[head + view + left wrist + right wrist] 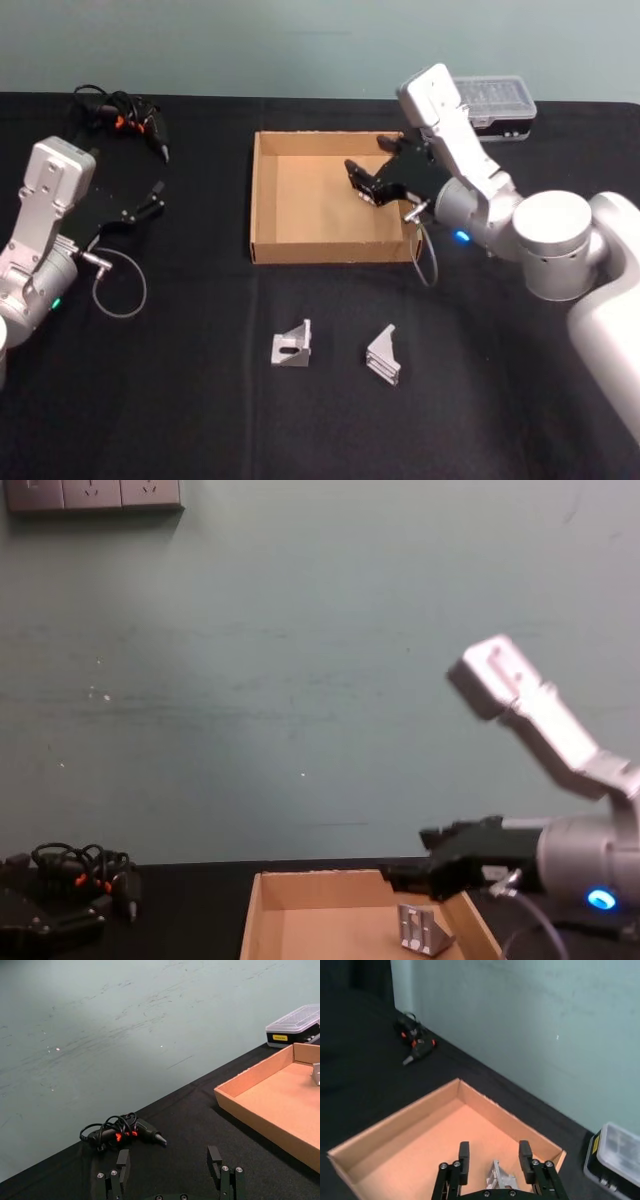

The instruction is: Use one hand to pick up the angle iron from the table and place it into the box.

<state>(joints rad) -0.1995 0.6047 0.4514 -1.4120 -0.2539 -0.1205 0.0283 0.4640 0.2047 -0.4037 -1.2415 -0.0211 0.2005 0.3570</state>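
My right claw spread over box, angle iron beneath, seemingly loose. Stiff, slick metal: pinch flat flange; left claw parked far left, spread

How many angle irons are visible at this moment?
3. One angle iron and another lie on the table before the box; a third sits inside the box beneath the right hand.

Left tool left of box

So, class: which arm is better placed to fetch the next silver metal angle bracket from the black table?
Probably right: its black clawed gripper hangs open over the tan cardboard box, nearer both brackets than the left gripper.
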